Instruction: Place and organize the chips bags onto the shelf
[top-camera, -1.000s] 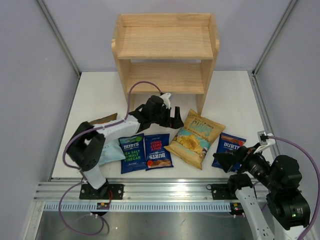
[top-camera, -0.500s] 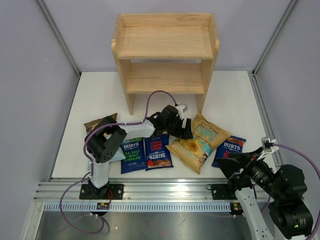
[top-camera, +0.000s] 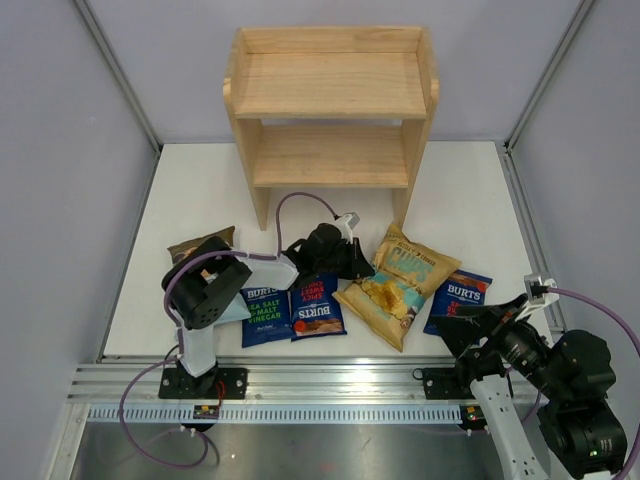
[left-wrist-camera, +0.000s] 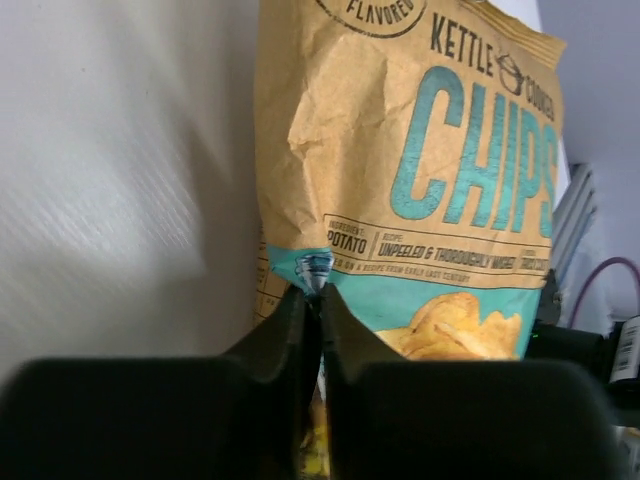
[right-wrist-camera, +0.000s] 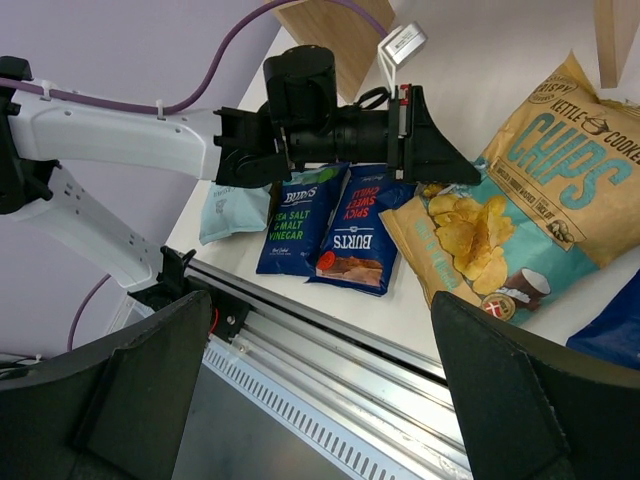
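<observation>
The yellow-and-teal chips bag (top-camera: 402, 282) lies right of centre on the white table, and its left edge is pinched by my left gripper (top-camera: 362, 268), which is shut on it. The left wrist view shows the fingertips (left-wrist-camera: 300, 305) squeezing the teal band of that bag (left-wrist-camera: 420, 150). Two dark blue BURTS bags (top-camera: 265, 305) (top-camera: 317, 303) lie side by side under the left arm. A third BURTS bag (top-camera: 460, 298) lies at the right. A pale blue bag (top-camera: 232, 308) with a brown top sits at the left, half hidden by the arm. My right gripper (right-wrist-camera: 325, 400) hangs open above the front rail. The wooden shelf (top-camera: 330, 85) stands at the back with nothing on it.
An aluminium rail (top-camera: 330, 385) runs along the near edge in front of the table. Grey walls close in both sides. Bare table (top-camera: 200, 190) lies left of the shelf.
The left gripper came down from near the shelf to the yellow bag's left edge and closed on it, the bag shifting slightly right. The right arm barely moved.
</observation>
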